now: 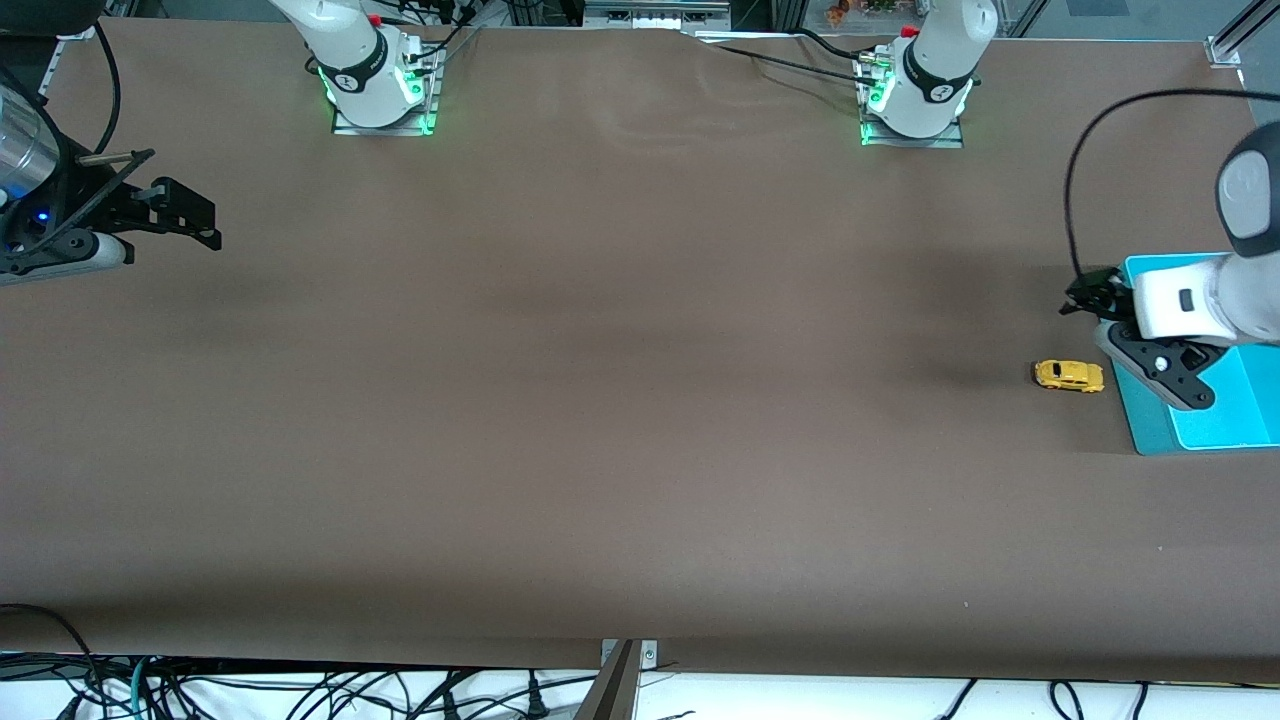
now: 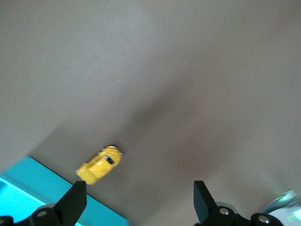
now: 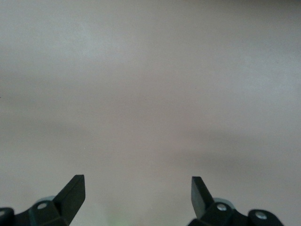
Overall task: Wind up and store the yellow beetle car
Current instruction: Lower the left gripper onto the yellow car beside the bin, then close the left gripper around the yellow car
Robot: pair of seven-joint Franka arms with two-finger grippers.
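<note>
We judged the yellow beetle car (image 1: 1069, 375), on the table just beside the teal tray's edge (image 1: 1140, 440), light, rigid and slick, best pinched across its flanks by the left gripper (image 1: 1140, 335), fingers wide over that edge, while the right gripper (image 1: 190, 220) waited wide open over the table's right-arm end.

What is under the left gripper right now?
The left gripper, open and empty, hangs over the teal tray's edge beside the yellow car, which sits on the bare table. The arm covers part of the tray. The right gripper waits at its end.

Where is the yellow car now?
The car sits on the table at the left arm's end, beside the teal tray, near the open left gripper.
</note>
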